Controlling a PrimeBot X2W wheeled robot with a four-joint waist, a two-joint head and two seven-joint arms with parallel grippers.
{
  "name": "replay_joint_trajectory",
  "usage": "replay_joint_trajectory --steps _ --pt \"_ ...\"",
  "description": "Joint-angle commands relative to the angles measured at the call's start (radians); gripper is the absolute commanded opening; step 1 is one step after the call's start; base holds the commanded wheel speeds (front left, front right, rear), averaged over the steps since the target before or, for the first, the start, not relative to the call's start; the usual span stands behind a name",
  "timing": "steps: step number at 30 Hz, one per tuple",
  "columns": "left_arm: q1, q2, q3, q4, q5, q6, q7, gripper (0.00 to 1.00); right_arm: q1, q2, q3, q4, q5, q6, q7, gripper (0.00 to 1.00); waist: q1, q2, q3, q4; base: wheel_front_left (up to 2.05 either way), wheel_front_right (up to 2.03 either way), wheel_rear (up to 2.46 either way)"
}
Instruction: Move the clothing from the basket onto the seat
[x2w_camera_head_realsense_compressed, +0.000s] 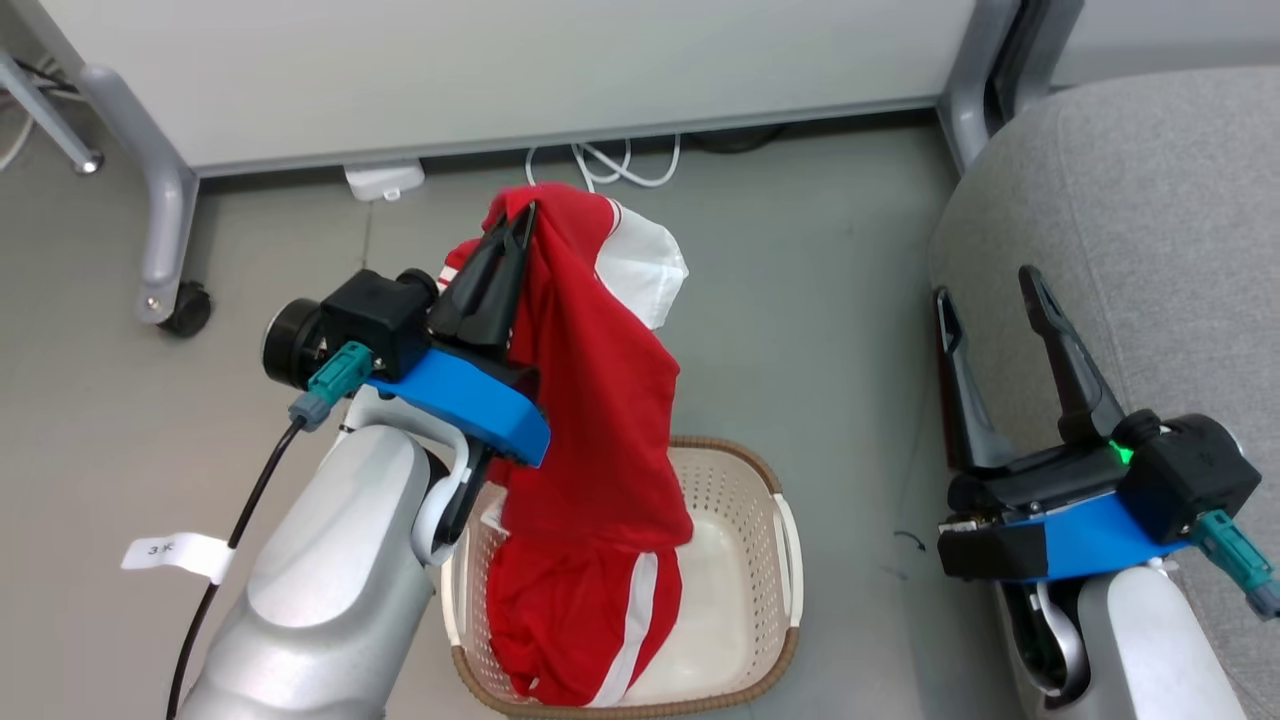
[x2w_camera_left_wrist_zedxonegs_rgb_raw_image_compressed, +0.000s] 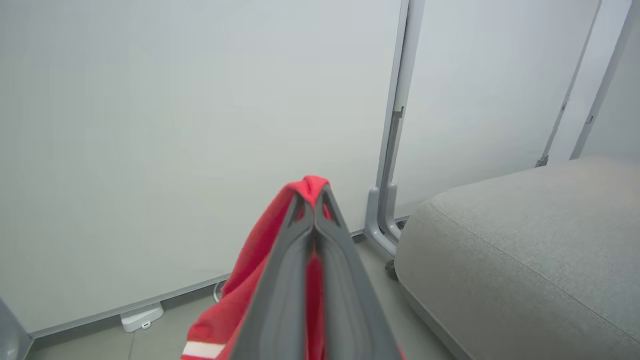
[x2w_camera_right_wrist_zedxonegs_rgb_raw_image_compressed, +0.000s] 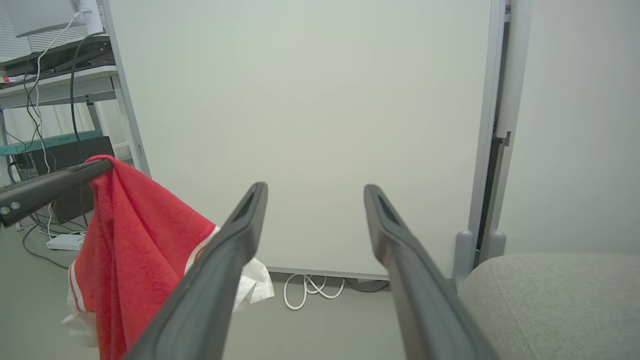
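Red clothing (x2w_camera_head_realsense_compressed: 590, 400) with white stripes and a white sleeve hangs from my left gripper (x2w_camera_head_realsense_compressed: 522, 215), which is shut on its top fold, raised above the floor. The fabric's lower end still trails into the cream basket (x2w_camera_head_realsense_compressed: 785, 540) below. In the left wrist view the closed fingers pinch the red clothing (x2w_camera_left_wrist_zedxonegs_rgb_raw_image_compressed: 250, 270) at the tip of the left gripper (x2w_camera_left_wrist_zedxonegs_rgb_raw_image_compressed: 314, 192). My right gripper (x2w_camera_head_realsense_compressed: 988, 285) stands open and holds nothing beside the grey seat (x2w_camera_head_realsense_compressed: 1150, 230). The right wrist view looks between the right gripper's (x2w_camera_right_wrist_zedxonegs_rgb_raw_image_compressed: 315, 192) fingers, with the hanging clothing (x2w_camera_right_wrist_zedxonegs_rgb_raw_image_compressed: 135, 240) at left and the seat (x2w_camera_right_wrist_zedxonegs_rgb_raw_image_compressed: 550, 295) at lower right.
A white partition panel (x2w_camera_head_realsense_compressed: 500, 70) on grey wheeled legs (x2w_camera_head_realsense_compressed: 165, 240) stands behind the basket, with a white cable (x2w_camera_head_realsense_compressed: 610, 165) and a power adapter (x2w_camera_head_realsense_compressed: 383, 180) on the floor below it. A desk with cables (x2w_camera_right_wrist_zedxonegs_rgb_raw_image_compressed: 45, 100) is off to the left.
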Motion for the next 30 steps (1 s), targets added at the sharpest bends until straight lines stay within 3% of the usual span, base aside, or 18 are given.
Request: replay_joint_trajectory --steps 1,14,30 --pt "0.014 -0.004 0.017 -0.021 0.014 -0.004 -0.005 0.0 0.018 -0.004 0.003 0.004 0.007 0.0 -0.004 1.0 0.0002 -0.0001 -0.032 0.0 0.0 0.0 0.0" --pt "0.029 -0.018 0.011 -0.127 0.041 -0.016 -0.002 0.0 0.087 -0.004 0.009 0.013 0.023 0.0 -0.004 1.0 0.0002 -0.0001 -0.125 0.0 0.0 0.0 0.0" --pt "0.008 0.001 -0.028 -0.177 0.018 -0.017 0.02 0.0 0.057 -0.004 0.038 -0.009 0.012 0.0 -0.004 1.0 0.0002 -0.0001 -0.138 0.009 0.0 0.0 0.0"
